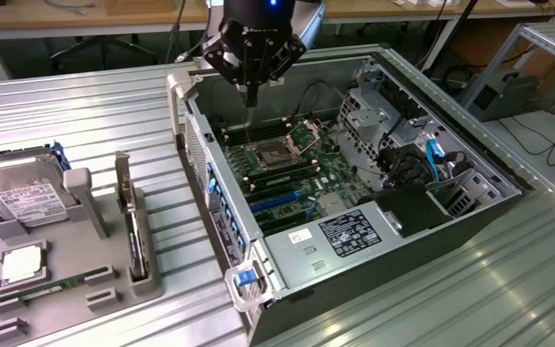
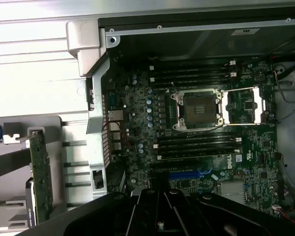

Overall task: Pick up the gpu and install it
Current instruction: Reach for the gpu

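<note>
So the black gripper (image 1: pixel 251 97) hangs over the open grey tower computer case (image 1: pixel 199 141), fingers pinched together with nothing in them, right above the green motherboard (image 1: pixel 331 173). The gpu (image 1: pixel 136 242), a thin flat card with a silver bracket at one end, is well apart from it. It stands on edge in a slot of the grey plastic holder tray (image 1: pixel 77 199) on the exterior view's left, near the silver hard drive with the white label (image 1: pixel 25 199) and the narrow green memory stick (image 1: pixel 51 287).

My take on the pick: the card offers only its top edge, so I'd get the jaws apart before lining up. Then come in square to the card's length, grab mid-edge, and lift dead straight so it doesn't bind in the slot.

Everything sits on a ribbed shiny metal table (image 1: pixel 84 116). Behind it there's a wooden desk (image 1: pixel 113 18) with cables about, and an aluminium frame (image 1: pixel 548 36) on the exterior view's right.
</note>
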`<state>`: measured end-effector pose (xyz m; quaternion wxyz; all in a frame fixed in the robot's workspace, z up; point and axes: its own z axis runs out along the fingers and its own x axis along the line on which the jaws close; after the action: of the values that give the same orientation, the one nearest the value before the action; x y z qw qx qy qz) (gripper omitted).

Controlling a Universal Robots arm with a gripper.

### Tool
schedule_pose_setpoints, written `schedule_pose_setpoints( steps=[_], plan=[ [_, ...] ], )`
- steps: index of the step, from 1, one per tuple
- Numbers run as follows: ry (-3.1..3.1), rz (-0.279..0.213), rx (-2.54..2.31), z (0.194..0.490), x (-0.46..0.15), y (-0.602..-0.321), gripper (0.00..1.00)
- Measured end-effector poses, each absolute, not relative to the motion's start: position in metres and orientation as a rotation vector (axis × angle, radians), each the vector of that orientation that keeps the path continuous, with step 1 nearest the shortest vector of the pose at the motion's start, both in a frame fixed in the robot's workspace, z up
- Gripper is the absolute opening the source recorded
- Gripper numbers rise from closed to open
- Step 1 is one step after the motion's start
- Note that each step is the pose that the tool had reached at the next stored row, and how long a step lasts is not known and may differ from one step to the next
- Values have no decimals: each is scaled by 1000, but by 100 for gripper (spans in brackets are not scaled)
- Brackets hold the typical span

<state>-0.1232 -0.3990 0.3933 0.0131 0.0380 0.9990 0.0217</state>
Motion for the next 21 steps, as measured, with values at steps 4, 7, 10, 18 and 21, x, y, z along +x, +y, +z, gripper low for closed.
schedule_pose_setpoints(
  steps=[4, 7, 10, 18, 21],
  plan=[
    [3112, 68, 118, 393, -128, -399, 11],
    [3112, 68, 118, 393, -131, -399, 11],
    [3112, 68, 118, 393, -135, -399, 11],
    [3112, 68, 118, 393, -144, -399, 11],
    [3113, 68, 118, 393, -147, -399, 11]
  ],
)
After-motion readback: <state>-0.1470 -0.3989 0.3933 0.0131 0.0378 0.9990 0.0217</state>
